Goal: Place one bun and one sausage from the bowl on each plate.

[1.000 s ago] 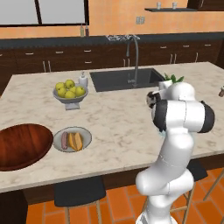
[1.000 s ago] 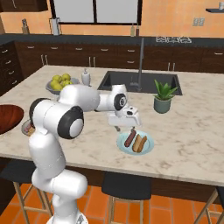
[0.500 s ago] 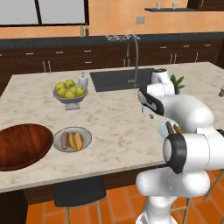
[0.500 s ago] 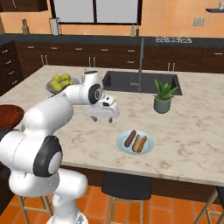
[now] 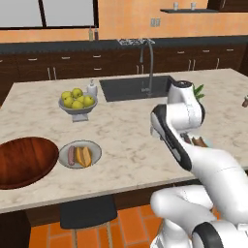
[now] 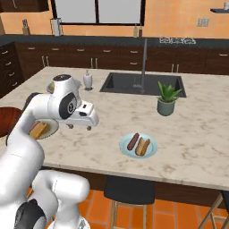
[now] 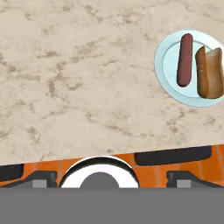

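Since the earlier frames the arm has swung away from the pale blue plate (image 6: 138, 146) toward its own left, and the hand (image 6: 79, 126) now hangs above bare marble bench (image 6: 188, 134), well apart from that plate. Its fingers stand wide apart with nothing between them. On the blue plate a sausage (image 6: 133, 141) and a tan bun (image 6: 143, 146) lie side by side, touching or nearly so. The grey plate (image 5: 80, 154) sits just beside the wooden bowl (image 5: 25, 161) and carries the other sausage (image 5: 71, 155) next to the orange-yellow bun (image 5: 84, 156). The fruit bowl (image 5: 77, 103) of apples stands farther back, near the sink (image 5: 135, 87).
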